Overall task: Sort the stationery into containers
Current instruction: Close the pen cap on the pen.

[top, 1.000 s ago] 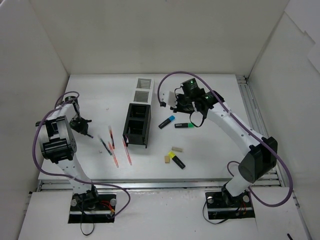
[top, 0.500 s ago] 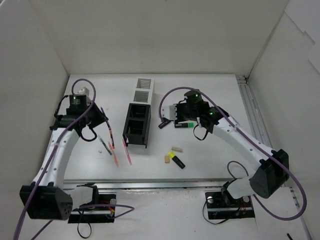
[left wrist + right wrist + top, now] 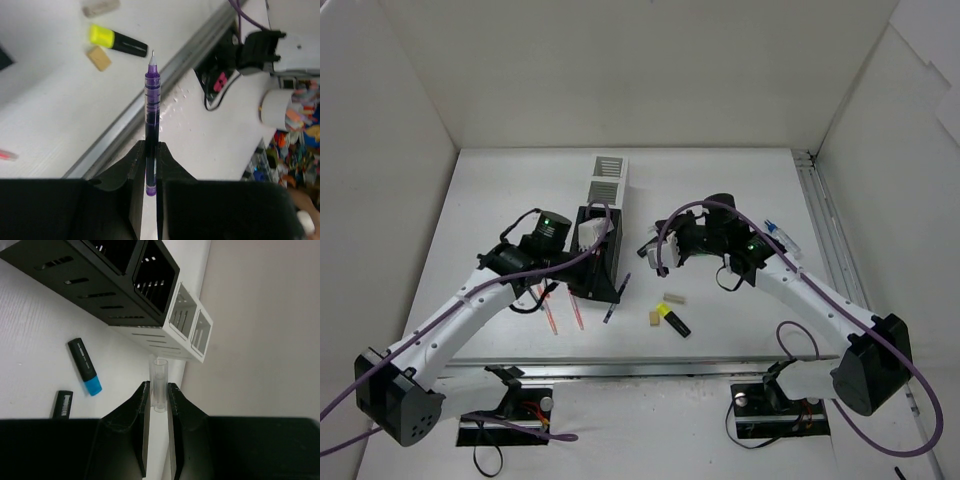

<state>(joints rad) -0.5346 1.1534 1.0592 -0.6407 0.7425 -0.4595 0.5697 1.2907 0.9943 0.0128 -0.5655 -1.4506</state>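
Note:
My left gripper [image 3: 617,284] [image 3: 151,146] is shut on a thin dark purple pen [image 3: 152,100], uncapped, its tip pointing away from the table's near edge; the pen [image 3: 614,300] hangs just right of the black containers [image 3: 595,262]. My right gripper [image 3: 654,255] [image 3: 159,388] is shut on a clear pen cap [image 3: 160,380], right of the containers. The black boxes [image 3: 100,285] and white boxes [image 3: 605,180] [image 3: 186,325] form one row. A blue-capped highlighter [image 3: 85,366] lies beside them.
A yellow-capped highlighter [image 3: 672,320] [image 3: 117,41] and two beige erasers [image 3: 674,297] [image 3: 654,317] lie near the front. Red pens [image 3: 576,310] lie left of the black boxes. A small white and blue object [image 3: 780,236] lies at the right. White walls enclose the table.
My left arm has swung from the far left to the black boxes, carrying the pen. My right gripper has moved nearer and left, toward the boxes.

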